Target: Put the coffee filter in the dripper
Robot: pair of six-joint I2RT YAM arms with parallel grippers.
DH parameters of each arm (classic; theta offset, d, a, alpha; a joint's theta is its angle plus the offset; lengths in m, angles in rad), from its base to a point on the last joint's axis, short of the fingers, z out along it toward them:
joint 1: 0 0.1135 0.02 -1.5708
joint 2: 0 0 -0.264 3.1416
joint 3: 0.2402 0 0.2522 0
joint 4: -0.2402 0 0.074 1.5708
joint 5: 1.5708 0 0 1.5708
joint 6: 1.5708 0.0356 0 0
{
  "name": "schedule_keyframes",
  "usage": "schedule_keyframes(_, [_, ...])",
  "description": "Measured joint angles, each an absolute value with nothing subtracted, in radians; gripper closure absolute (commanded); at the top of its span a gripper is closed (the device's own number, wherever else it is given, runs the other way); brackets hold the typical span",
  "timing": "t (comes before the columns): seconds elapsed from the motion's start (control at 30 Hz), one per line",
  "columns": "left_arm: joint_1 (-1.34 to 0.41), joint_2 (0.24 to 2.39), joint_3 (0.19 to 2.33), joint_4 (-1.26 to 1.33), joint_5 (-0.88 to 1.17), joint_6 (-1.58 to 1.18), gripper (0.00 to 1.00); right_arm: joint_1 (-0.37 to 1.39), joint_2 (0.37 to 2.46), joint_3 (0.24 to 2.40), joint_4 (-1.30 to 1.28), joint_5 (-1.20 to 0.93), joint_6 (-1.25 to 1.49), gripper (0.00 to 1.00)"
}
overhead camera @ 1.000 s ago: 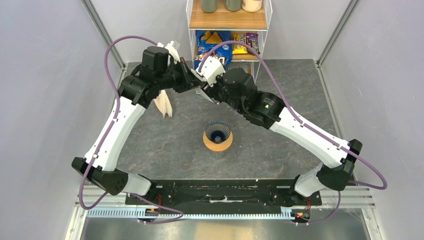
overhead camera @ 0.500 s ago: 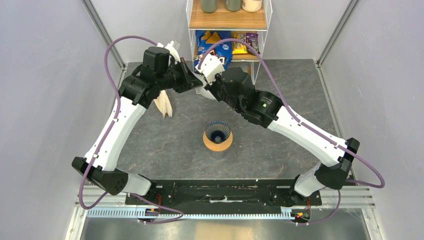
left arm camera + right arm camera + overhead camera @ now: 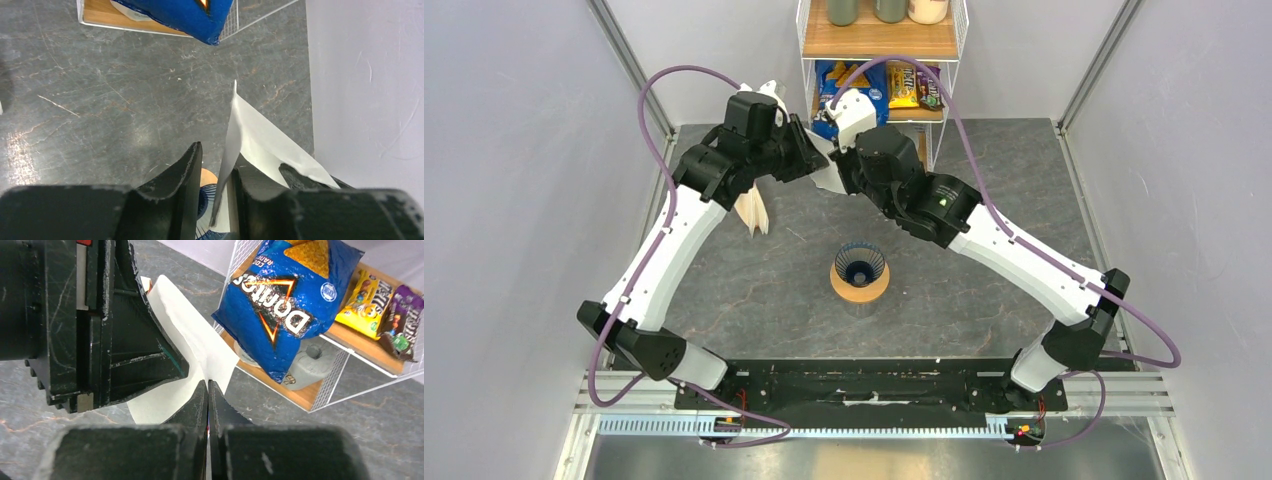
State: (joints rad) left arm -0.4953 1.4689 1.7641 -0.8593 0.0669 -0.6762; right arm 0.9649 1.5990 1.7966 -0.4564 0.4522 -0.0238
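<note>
The coffee filter (image 3: 196,342), a white paper sheet now partly opened, hangs in the air at the back of the table between both grippers (image 3: 828,181). My right gripper (image 3: 208,389) is shut on its right edge. My left gripper (image 3: 216,156) stands open, a gap between its fingers, and the filter (image 3: 260,142) leans against the inner face of its right finger. The dripper (image 3: 860,262), a dark blue ribbed cone on a tan ring, stands mid-table in front of both grippers. It shows far below between the left fingers (image 3: 206,202).
A wire shelf (image 3: 879,60) stands at the back, close behind the grippers, with a blue chips bag (image 3: 280,305), candy bags (image 3: 372,305) and a grey jar (image 3: 306,365). Tan flat filters (image 3: 754,212) lean under the left arm. Grey walls close in both sides.
My right gripper has closed on the filter, and afterwards my left gripper opened its jaws. Both wrists have drifted slightly toward the shelf.
</note>
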Motion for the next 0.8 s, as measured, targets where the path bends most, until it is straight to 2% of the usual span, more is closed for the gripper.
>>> schedule_keyframes(0.13, [-0.497,1.471,1.768,-0.858,0.039,-0.676,0.63,0.965,1.599,1.804,-0.477,0.452,0.055,1.0])
schedule_keyframes(0.6, [-0.501,1.471,1.726,-0.788,0.027,-0.677,0.63,0.965,1.604,1.836,-0.512,0.448,0.186,1.0])
schedule_keyframes(0.67, [-0.501,1.471,1.705,-0.787,0.027,-0.677,0.69,0.965,1.604,1.84,-0.511,0.45,0.189,1.0])
schedule_keyframes(0.8, [-0.502,1.471,1.679,-0.783,0.033,-0.679,0.9,0.965,1.604,1.839,-0.518,0.448,0.191,1.0])
